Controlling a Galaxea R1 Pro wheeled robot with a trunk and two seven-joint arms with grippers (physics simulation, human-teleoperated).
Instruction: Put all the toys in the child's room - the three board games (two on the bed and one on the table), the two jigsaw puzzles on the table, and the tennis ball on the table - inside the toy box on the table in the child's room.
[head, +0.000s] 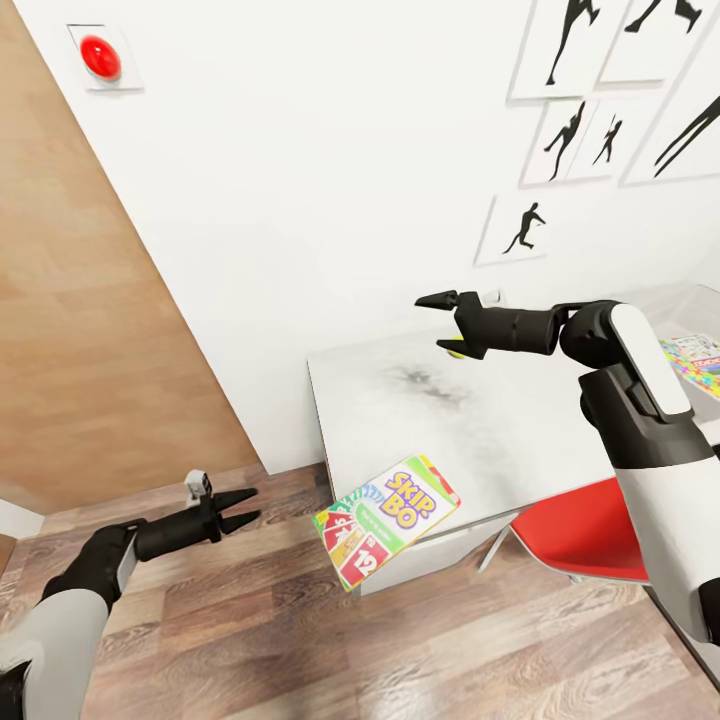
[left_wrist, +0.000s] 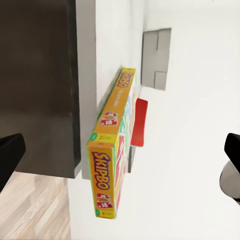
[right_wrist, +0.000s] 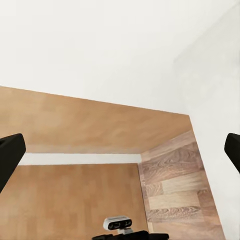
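The SKIP-BO board game (head: 387, 520) lies flat on the front left corner of the grey-white table (head: 520, 420), jutting over the edge. My left gripper (head: 256, 504) hangs open over the floor to its left, pointing at it. In the left wrist view the box (left_wrist: 112, 150) stands edge-on ahead, between the wide-apart fingers (left_wrist: 10, 155). My right gripper (head: 430, 322) is open above the table's back, with nothing in it. The tennis ball (head: 455, 350) peeks out from behind its lower finger. A multicoloured jigsaw puzzle (head: 695, 375) shows at the table's right end. The toy box is partly in view there, and the bed is out of view.
A red chair (head: 590, 530) is tucked under the table's front, beside my right arm. A wooden door (head: 90, 330) stands on the left, with wood floor (head: 260, 620) below. The white wall behind the table carries framed silhouette prints (head: 575, 140).
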